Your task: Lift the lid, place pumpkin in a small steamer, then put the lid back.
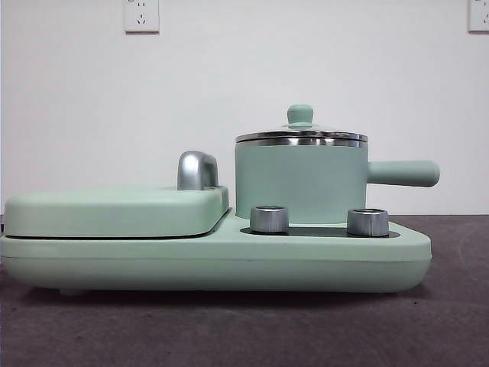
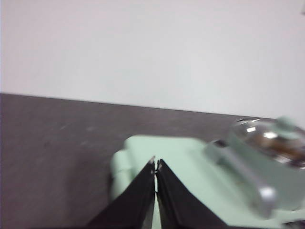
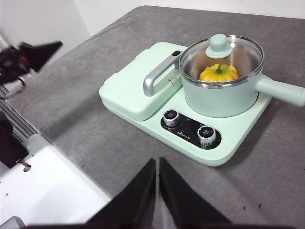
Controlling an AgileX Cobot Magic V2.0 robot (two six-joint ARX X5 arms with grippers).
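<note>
Nearest the front camera, two steel control knobs [image 1: 270, 219] sit on a black panel [image 3: 188, 130] of the mint-green cooker base [image 1: 214, 260]; small pale lettering on that panel is too fine to read. Behind the knobs stands the small steamer [image 1: 299, 182], its straight side handle [image 1: 403, 173] pointing away from the closed griddle cover [image 1: 114, 210], which carries a curved steel handle [image 1: 197, 170]. The lid [image 1: 301, 134] rests on the steamer's rim, mint-green knob uppermost. Seen through the glass in the right wrist view, the pumpkin [image 3: 218, 72] lies inside the steamer, green stem up. The base rests on a grey table [image 1: 229, 329]. On the white wall behind are two wall sockets [image 1: 141, 15]. The right gripper [image 3: 157, 164] hangs clenched and empty, well apart from the cooker; the left gripper [image 2: 156, 164] is likewise clenched, empty, off to the left, clear of the cover.
</note>
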